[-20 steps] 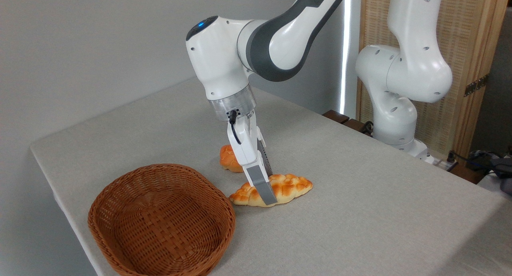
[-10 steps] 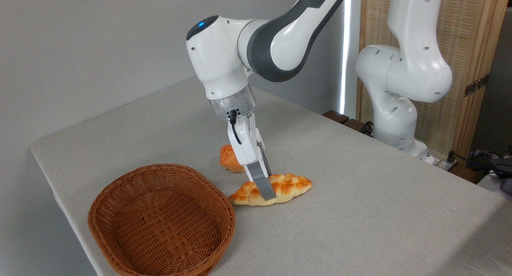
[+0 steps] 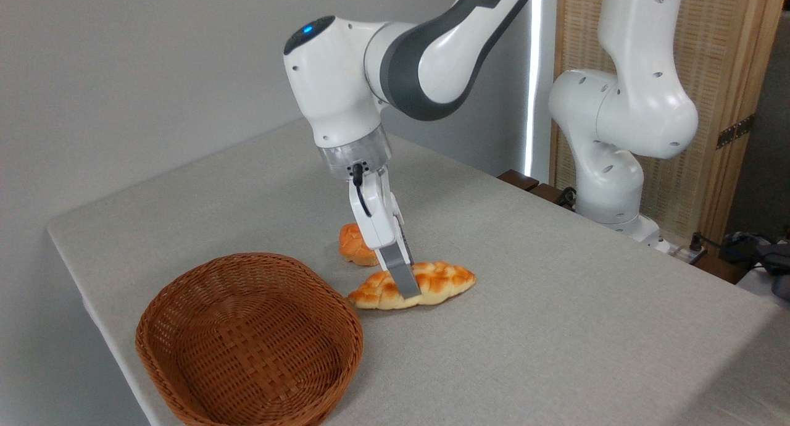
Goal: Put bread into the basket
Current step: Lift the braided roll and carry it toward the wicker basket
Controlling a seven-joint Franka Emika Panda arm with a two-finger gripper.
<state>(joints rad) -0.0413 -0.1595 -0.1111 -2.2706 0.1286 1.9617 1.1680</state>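
My gripper (image 3: 407, 285) is smooth white plastic with matt grey fingers. The bread (image 3: 432, 281) has a glossy golden crust. The basket (image 3: 203, 284) is rough woven wicker, and matt grey cloth covers the surface (image 3: 555, 327).

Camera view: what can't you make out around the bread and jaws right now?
- The far finger of the gripper: hidden behind the bread and near finger.
- Whether the bread is off the table: cannot tell.
- Small bun: right side hidden by the gripper.
- Basket: near rim cut off by the bottom edge.
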